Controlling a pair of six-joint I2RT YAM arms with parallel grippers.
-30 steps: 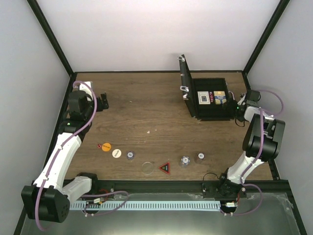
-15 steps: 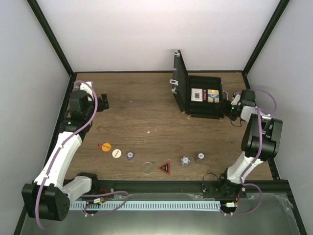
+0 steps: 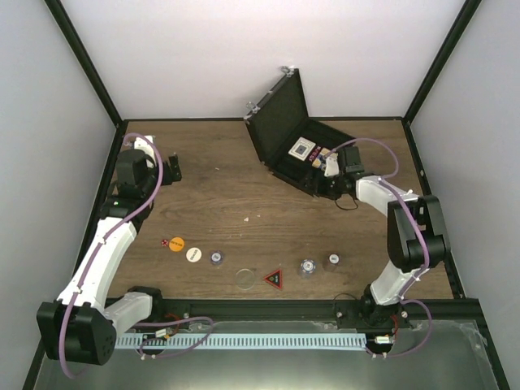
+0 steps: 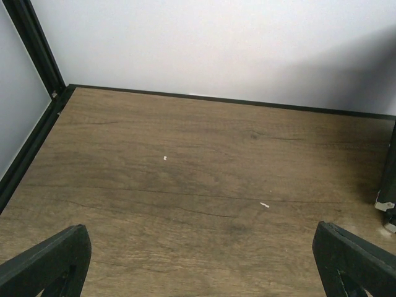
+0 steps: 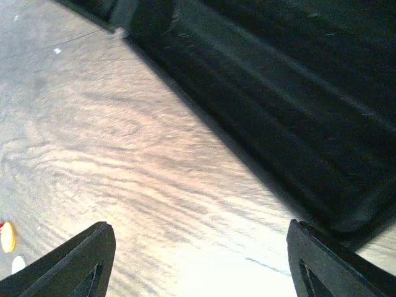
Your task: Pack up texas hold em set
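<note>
Top external view gives me the small black hinged case [image 3: 275, 123] with silver latches standing open near the back of the brown wood-grain table [image 3: 244, 187], just right of centre, turned at an angle, its lid raised toward the back wall and the card decks [image 3: 302, 149] lying face up in the base. The loose pieces sit well apart from it in a row near the front edge: a small red dice [image 3: 165, 243] touching or just beside an orange round chip [image 3: 176, 243], then a white round chip [image 3: 192, 254], a purple-grey round chip [image 3: 216, 258], a clear round disc [image 3: 245, 278], a red-and-black triangle [image 3: 274, 279] and two greyish round pieces [image 3: 306, 267]. On the right wrist view my right gripper [image 5: 198, 232] has its fingers spread wide over bare wood, holding nothing, with the case's dark side wall just beside it. On the left wrist view my left gripper [image 4: 198, 238] is fully spread too, empty, above the table's far left part.
</note>
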